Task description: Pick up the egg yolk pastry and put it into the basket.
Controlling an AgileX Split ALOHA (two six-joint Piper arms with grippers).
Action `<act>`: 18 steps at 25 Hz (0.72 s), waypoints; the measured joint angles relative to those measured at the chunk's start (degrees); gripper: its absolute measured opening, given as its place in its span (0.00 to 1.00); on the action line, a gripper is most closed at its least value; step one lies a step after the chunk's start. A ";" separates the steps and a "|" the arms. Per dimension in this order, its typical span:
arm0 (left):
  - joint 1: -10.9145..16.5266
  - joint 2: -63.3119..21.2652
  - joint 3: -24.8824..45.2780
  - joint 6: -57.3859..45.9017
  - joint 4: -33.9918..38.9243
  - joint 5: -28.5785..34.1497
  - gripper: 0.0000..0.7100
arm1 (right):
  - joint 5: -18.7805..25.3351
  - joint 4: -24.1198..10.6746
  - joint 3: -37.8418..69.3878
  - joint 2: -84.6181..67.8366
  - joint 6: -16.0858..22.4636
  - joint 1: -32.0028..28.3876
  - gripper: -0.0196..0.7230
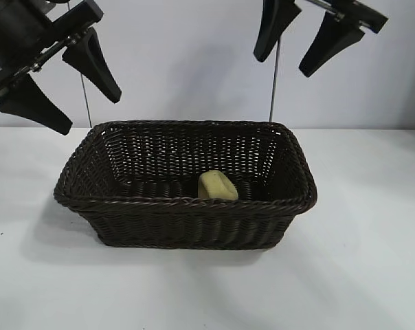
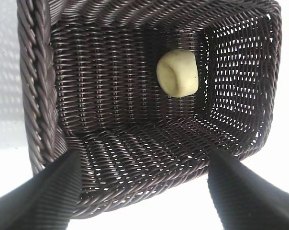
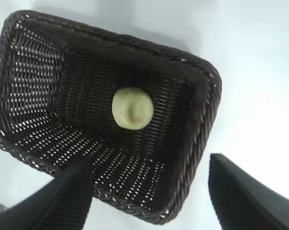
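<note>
Already inside, the egg yolk pastry [image 1: 217, 186] lies on the floor of the basket [image 1: 187, 203], which sits on the white bench [image 1: 359, 275]. Both the left end effector [image 1: 60, 82] and the right end effector [image 1: 300, 45] hang above it, fingers spread wide and empty, suggesting the placing is done.

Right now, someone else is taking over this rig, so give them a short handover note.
Left tool: open, empty, hanging above the basket's left end.
Right tool: open, empty, high above the basket's right end.
Egg yolk pastry: lying on the floor of the basket, right of middle, touching neither tool.
Done: pastry is in the basket.
Left: nothing on the pastry; probably just park both arms.
</note>
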 joint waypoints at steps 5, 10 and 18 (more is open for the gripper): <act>0.00 0.00 0.00 0.29 0.00 0.13 0.75 | 0.00 -0.78 6.00 -1.73 -1.24 0.00 0.69; 0.00 0.00 0.00 0.34 0.00 0.18 0.75 | -0.05 -2.24 8.72 -1.93 -1.24 -0.01 0.69; 0.00 0.00 0.00 0.41 0.00 0.18 0.75 | -0.05 -2.55 8.84 -2.02 -1.24 -0.01 0.69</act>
